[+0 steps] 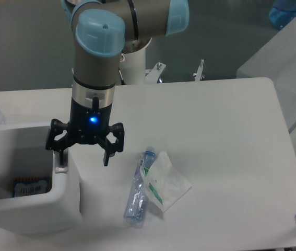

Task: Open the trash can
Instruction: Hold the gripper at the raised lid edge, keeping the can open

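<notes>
Bin: large white boxy plastic trash can (pixel 59 204) sat nearest you, front-left, interior showing.
Gripper: black two-finger gripper (pixel 82 156) hung spread apart, empty.
Relation: you had one finger over its right rim; bin lay below-left.

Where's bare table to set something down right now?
Bare patches: right of the plastic wrapper to the table edge, and the back strip behind it. Crowded: front left, where gripper, trash can and crushed bottle cluster.
</notes>
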### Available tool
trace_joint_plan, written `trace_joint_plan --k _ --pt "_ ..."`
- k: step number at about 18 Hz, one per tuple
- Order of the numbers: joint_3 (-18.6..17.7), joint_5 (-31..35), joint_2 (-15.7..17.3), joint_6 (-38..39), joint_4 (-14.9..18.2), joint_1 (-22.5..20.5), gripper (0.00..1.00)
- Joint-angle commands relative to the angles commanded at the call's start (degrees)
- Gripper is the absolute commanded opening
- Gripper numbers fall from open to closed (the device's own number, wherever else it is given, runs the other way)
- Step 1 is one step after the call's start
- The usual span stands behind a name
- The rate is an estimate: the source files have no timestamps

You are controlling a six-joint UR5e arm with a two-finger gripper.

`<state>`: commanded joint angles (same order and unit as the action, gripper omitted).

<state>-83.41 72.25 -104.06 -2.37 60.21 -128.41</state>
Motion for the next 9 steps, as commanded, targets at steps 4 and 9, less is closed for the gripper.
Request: trace_joint_plan --k 4,9 --pt "4.20 0.00 0.35 -1.31 -0.17 -0.09 1.00" --pt "6.77 6.21 1.23 -17.98 0.87 -3.59 1.00"
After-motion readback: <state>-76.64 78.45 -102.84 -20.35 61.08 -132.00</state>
